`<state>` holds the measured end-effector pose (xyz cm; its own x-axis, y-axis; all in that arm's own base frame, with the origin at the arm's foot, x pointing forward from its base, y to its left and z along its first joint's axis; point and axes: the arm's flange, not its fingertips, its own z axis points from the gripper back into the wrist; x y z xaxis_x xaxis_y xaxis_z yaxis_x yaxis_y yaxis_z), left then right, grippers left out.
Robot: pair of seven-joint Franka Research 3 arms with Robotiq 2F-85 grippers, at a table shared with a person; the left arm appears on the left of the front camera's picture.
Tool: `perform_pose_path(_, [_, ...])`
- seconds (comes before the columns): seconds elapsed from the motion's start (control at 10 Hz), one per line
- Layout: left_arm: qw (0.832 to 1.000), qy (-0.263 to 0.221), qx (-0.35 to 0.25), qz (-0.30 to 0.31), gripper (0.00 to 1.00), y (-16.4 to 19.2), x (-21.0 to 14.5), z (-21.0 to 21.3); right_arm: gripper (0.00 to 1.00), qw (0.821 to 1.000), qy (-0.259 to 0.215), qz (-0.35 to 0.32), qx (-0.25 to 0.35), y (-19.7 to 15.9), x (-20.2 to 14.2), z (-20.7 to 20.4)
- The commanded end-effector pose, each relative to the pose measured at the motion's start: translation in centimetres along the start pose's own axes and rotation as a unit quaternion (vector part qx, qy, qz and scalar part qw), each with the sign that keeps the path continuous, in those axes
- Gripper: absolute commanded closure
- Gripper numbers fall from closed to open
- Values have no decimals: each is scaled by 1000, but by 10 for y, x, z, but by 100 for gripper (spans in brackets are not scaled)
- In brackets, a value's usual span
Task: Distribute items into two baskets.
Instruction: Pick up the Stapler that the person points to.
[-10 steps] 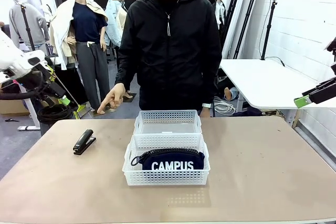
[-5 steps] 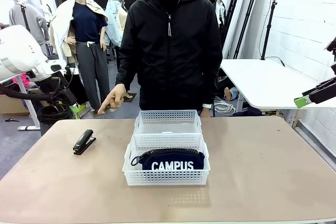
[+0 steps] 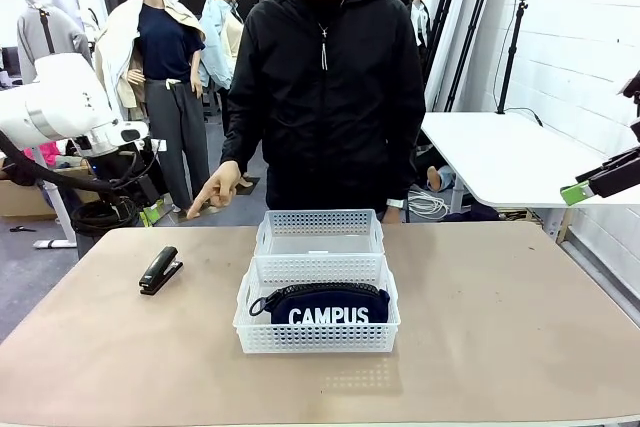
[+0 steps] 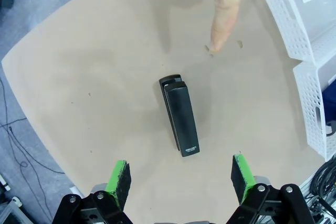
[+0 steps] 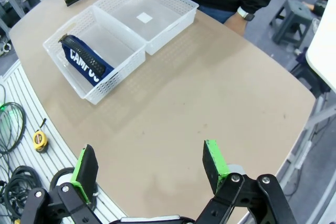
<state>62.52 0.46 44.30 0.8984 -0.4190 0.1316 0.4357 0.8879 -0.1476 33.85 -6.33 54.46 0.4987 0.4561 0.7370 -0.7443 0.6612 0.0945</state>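
1. "CAMPUS", in white capital letters, stands on the side of the navy pouch (image 3: 330, 307).
2. Small white print sits near one end of the black stapler (image 4: 180, 116), too small to read.

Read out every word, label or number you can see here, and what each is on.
"CAMPUS": white letters on the navy zip pouch in the near basket.
Black stapler: small white print near one end, too small to read.
Far basket: white sticker on its floor, nothing legible.
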Motion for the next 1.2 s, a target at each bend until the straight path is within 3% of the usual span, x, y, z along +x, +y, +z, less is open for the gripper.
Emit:
perform_pose_path(0.0, [1000,-11,0,20,0,6,6,-4,0,1000,-5,-3,6,1,1,-2])
perform_pose_path(1.1, [999,42,17,16,0,-1,-5,-103,0,1000,-5,-3,6,1,1,-2])
